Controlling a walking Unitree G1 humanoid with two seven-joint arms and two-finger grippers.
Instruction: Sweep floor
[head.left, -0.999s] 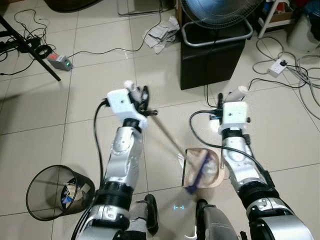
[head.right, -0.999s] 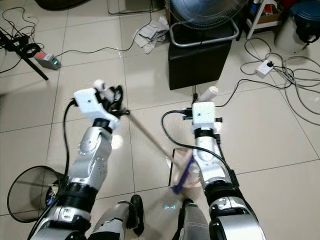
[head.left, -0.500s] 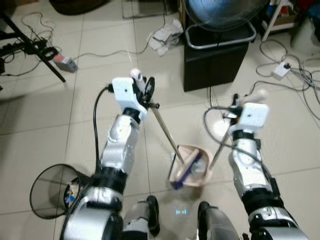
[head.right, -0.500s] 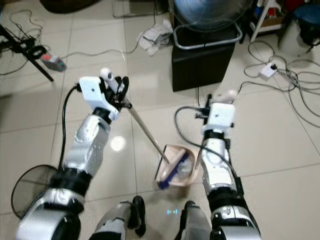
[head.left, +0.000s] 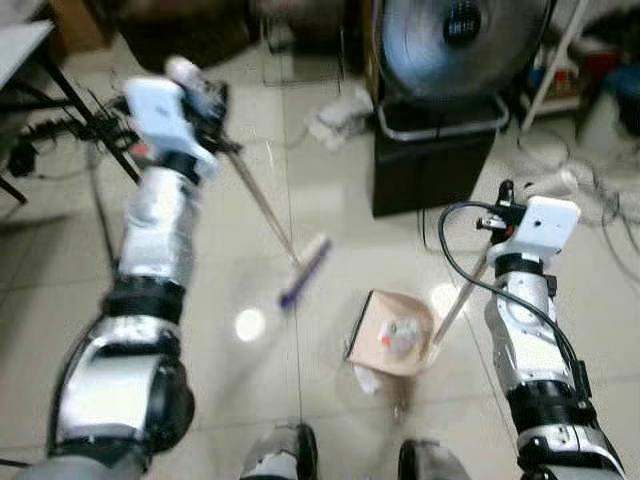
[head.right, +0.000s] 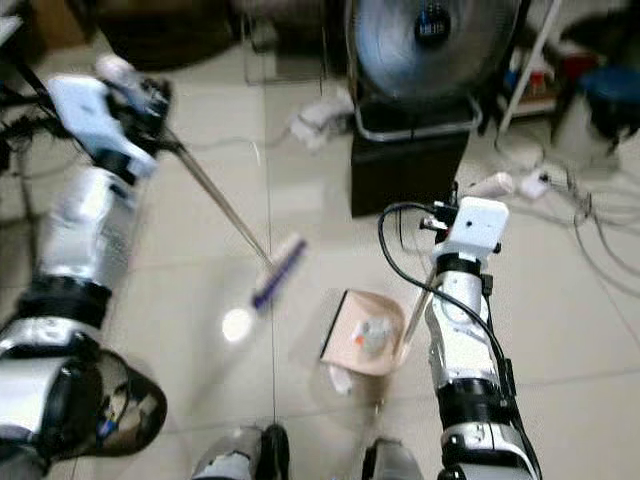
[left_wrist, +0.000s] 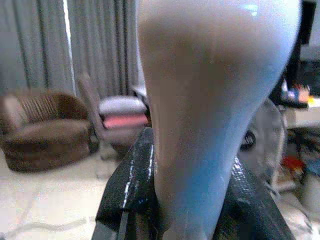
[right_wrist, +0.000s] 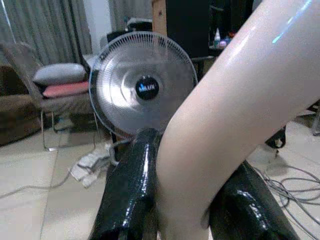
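**Broom raised off the tiles, dustpan resting loaded**

I am looking down at a pale tiled floor (head.left: 200, 250). One big standing fan (head.right: 425, 45) is sitting on a black box (head.right: 405, 175); there is a small badge at its hub, but I am not managing to read it in any view. One black waste bin (head.right: 130, 415) is showing at the lower left beside my left arm.

My left gripper (head.left: 205, 110) is gripping the pale handle of the one broom (head.left: 305, 270), fingers clamped round it; the broom's metal shaft is slanting down to a blurred blue-bristled head, which appears to be hanging clear of the floor, apart from the dustpan. In the left wrist view the handle is sitting between the black fingers (left_wrist: 130, 195).

My right gripper (head.right: 470, 195) is clasping the pale grip of the one beige dustpan (head.right: 365, 335), its fingers (right_wrist: 130, 195) closed on either side of it. The pan is lying on the tiles just ahead of my feet, carrying a small pale heap of litter.

One crumpled paper wad (head.left: 340, 115) is lying near the fan's base. Cables (head.right: 600, 230) are trailing over the tiles at right.
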